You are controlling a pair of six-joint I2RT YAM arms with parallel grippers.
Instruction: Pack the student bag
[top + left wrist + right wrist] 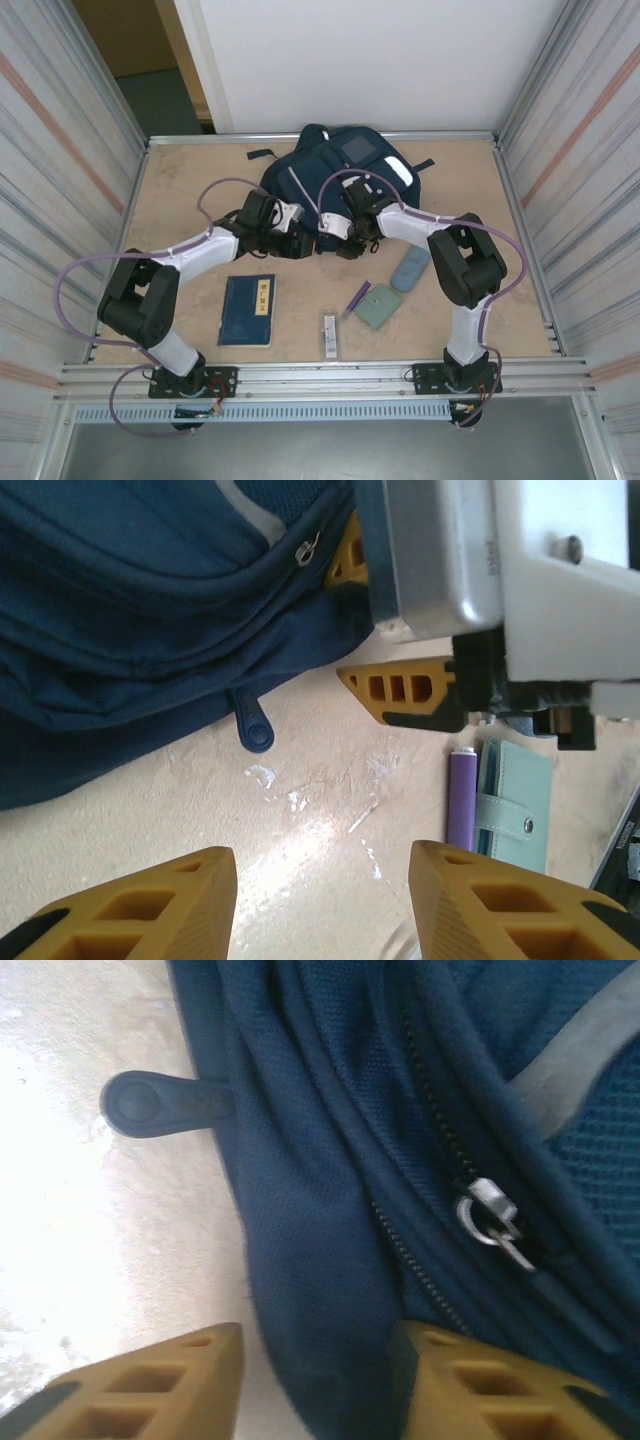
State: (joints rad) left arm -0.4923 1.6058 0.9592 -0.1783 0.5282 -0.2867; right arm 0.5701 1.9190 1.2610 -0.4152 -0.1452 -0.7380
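The student bag [340, 170] is lying at the far middle of the bench [180, 200], so I am working both hands at its near edge. The right hand [318, 1345] is straddling a fold of the bag's fabric beside the zip slider [490, 1215], presumably to lift that flap. Whether it is actually pinching the cloth I cannot tell. The left hand [322, 865] is hovering with its fingers apart and empty over bare bench, just beside the rubber zip pull [252, 725], probably lined up for it. The book [247, 309], wallet [515, 800] and purple pen [461, 800] are lying nearer the bases, within reach for packing.
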